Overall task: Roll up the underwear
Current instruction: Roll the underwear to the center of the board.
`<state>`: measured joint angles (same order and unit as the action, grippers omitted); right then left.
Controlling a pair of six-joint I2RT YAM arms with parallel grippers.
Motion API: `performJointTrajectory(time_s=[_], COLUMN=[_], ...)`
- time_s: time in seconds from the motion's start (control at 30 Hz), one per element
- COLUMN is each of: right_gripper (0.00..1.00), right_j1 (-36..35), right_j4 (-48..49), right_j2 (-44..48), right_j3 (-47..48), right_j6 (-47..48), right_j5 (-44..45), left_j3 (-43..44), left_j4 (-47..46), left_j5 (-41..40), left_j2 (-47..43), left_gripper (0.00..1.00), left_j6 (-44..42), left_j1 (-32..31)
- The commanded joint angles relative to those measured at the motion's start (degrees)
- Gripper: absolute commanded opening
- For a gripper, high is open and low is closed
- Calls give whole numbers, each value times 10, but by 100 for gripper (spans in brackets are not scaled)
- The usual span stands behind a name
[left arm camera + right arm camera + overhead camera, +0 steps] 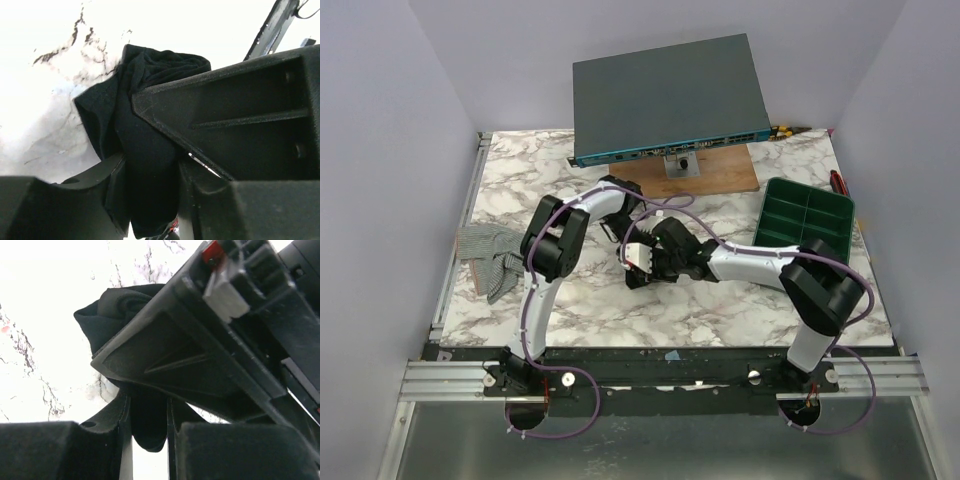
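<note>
No readable text, label, brand, number or sign in any of the three views. Along the blue front strip of the dark grey device point(670, 95) at the far side of the table point(590, 300), only pale specks, too small to read.
</note>
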<state>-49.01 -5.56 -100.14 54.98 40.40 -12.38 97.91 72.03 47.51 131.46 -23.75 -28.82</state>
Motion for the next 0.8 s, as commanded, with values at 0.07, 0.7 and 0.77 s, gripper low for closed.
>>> performJointTrajectory(time_s=[0.07, 0.7, 0.77], right_gripper=[1, 1, 1], right_j1=[3, 13, 14], right_j4=[-97, -154, -154], right_j2=[-66, -80, -76], right_j3=[10, 38, 32], right_j6=[-48, -129, -132], right_j5=[-55, -90, -84], left_j3=[-75, -241, -256], left_j4=[-122, -220, -229], left_j5=[-42, -94, -106], left_j2=[-49, -197, -217], left_gripper=[60, 99, 99], left_j6=[39, 102, 105], left_j1=[-8, 82, 96])
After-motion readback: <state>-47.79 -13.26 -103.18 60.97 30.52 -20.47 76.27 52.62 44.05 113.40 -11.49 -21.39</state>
